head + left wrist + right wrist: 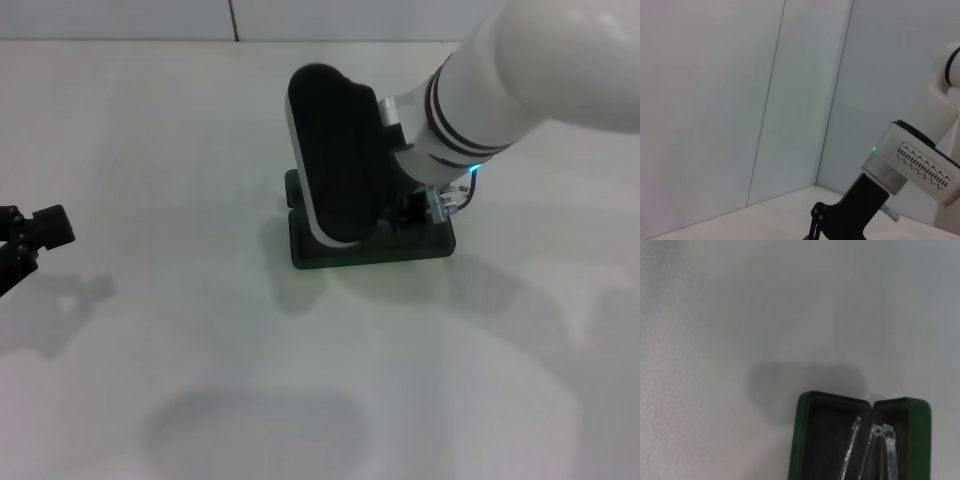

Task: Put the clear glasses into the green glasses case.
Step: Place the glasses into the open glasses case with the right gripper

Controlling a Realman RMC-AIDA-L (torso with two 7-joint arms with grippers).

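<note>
Just below the right gripper (425, 208): clear glasses (870, 452), arms running along the tray's length, apparently pinched | around them: open green glasses case (802, 440) | far off: left gripper (30, 235), parked, finger state unreadable.

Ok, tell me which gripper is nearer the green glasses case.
Right. The right gripper is directly over the open green glasses case; the left gripper sits far off at the table's left edge.
</note>
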